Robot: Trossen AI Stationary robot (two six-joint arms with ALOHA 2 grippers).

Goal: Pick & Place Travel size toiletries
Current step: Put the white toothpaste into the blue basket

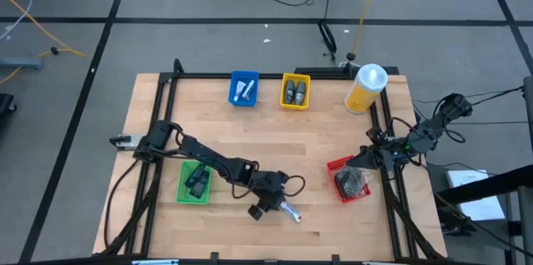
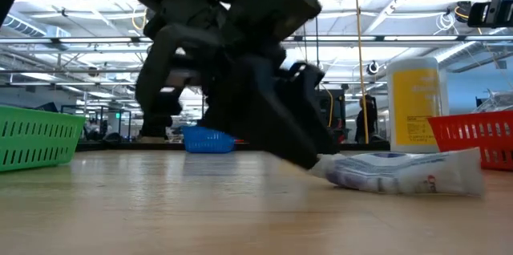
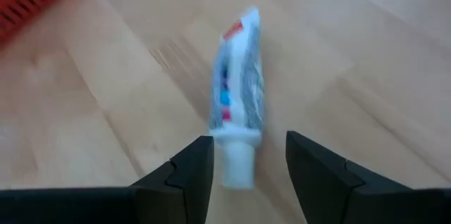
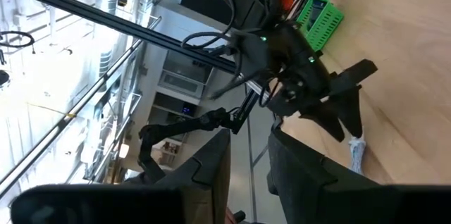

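Note:
A small white squeeze tube [image 1: 291, 211] with bluish markings lies flat on the wooden table near its near edge. It also shows in the low view [image 2: 401, 172] and the left wrist view [image 3: 236, 83]. My left gripper [image 3: 248, 150] is low over the table [image 1: 275, 205]. It is open, with its fingers on either side of the tube's white cap [image 3: 238, 166] and a gap showing on each side. More white tubes [image 1: 244, 90] lie in the blue bin [image 1: 235, 97] at the far side. My right gripper [image 4: 250, 160] waits over the red bin [image 1: 333, 167], slightly open and empty.
A yellow bin [image 1: 295, 103] with dark items stands beside the blue bin. A green bin [image 1: 181, 192] with dark items sits under the left arm. A tall yellow bottle [image 1: 366, 87] stands at the far right. Bare wood lies between the bins.

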